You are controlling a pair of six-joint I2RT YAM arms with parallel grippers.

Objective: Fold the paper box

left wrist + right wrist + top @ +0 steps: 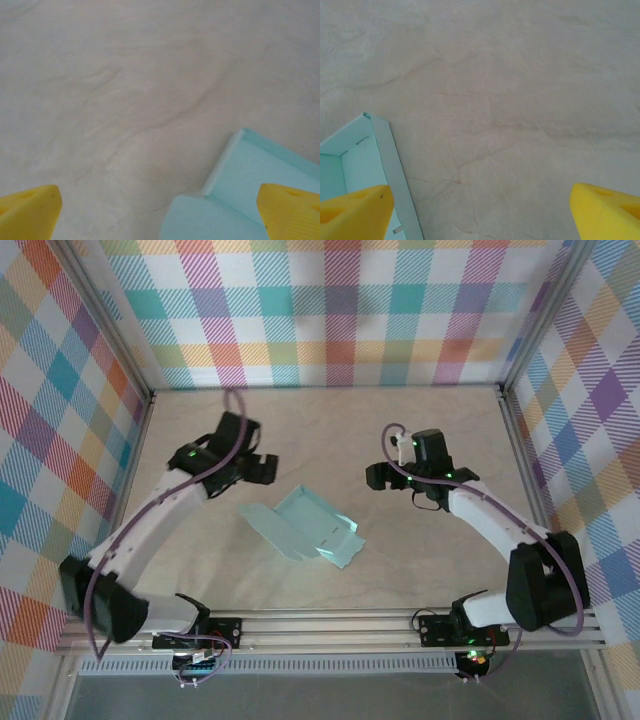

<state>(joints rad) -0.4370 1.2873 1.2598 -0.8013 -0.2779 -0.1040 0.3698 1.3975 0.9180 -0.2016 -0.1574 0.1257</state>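
Box (305,530): mint card, partly folded, lying on the table (440,430) between the two arms and closer to their bases than either pincer. Its long axis runs crosswise, with the left end a little farther from the bases than the right. A raised wall stands along the far side.

Left gripper (262,468): fingers spread wide with nothing between them, poised just beyond the box's far-left corner. In my left wrist view the card sits at lower right, passing under the right finger (290,210).

Right gripper (378,477): likewise agape and empty, standing off the far-right corner. Its wrist view puts the raised wall beside the left finger (355,210).

I judge the left slightly nearer. As I read it, either pincer must draw back toward the bases and inward to reach a flap.
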